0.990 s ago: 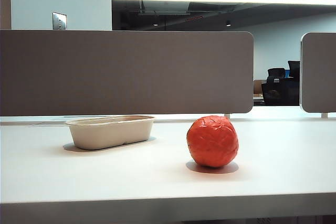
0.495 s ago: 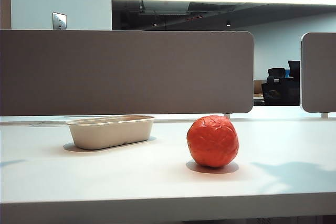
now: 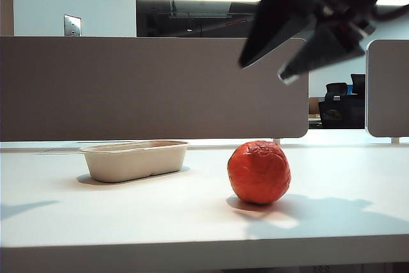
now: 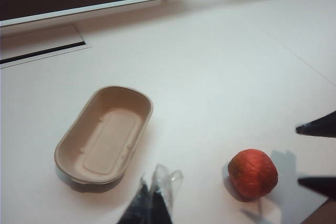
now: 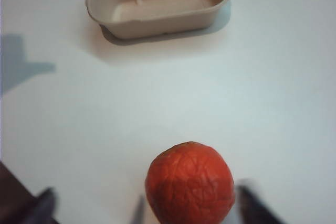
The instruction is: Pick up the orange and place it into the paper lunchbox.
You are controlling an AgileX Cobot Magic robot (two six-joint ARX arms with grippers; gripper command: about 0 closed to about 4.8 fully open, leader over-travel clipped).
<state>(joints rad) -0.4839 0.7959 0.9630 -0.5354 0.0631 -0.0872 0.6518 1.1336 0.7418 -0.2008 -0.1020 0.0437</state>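
Broadly, a white table (image 3: 128, 222) fills the lower scene, backed by a grey partition panel (image 3: 153, 87). The right gripper (image 3: 281, 59) hangs high above the table at the upper right of the exterior view, two dark fingers (image 3: 265, 39) spread apart with nothing between them; it sits above and slightly right of the orange, well clear of it. In the right wrist view the parted fingertips (image 5: 257, 205) flank the orange (image 5: 190, 182) without touching.

The paper lunchbox (image 3: 135, 160) stands empty on the table, left of the orange (image 3: 259, 172) and apart from it.

The orange rests on the tabletop, uncaught, its shadow merged with the arm's shadow.

The left gripper (image 4: 152, 203) shows only in its own wrist view: dark tips close together, apparently clenched on nothing, hovering above the table between lunchbox (image 4: 100, 135) and orange (image 4: 253, 173).
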